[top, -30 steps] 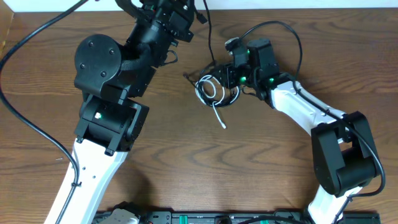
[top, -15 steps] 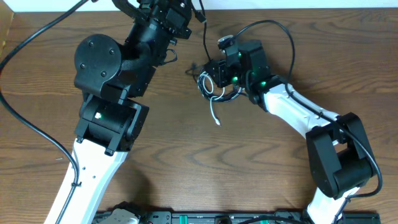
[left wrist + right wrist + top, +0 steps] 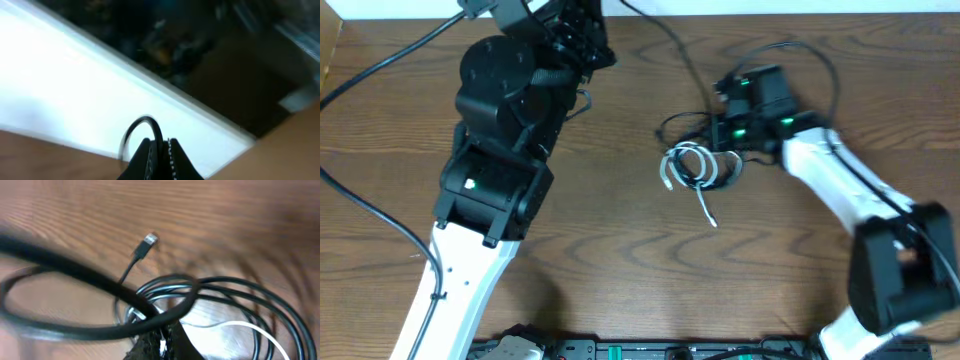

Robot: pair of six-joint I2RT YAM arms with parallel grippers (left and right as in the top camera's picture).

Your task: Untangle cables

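**Tangle not yet undone; both grippers are on black strands.**
Overhead: the black cables (image 3: 705,175) and the white cable (image 3: 682,160) hang coiled in one clump above the table (image 3: 620,260), right of centre toward the far edge. The right gripper (image 3: 722,138) is at the clump and the left gripper (image 3: 588,40) sits by the far edge. No container shows. Left wrist: the fingers are pressed together on a black loop. Right wrist: the fingers appear to pinch black strands of the clump, and one plug (image 3: 148,241) is free. I judge nearly all the separating is left to do.
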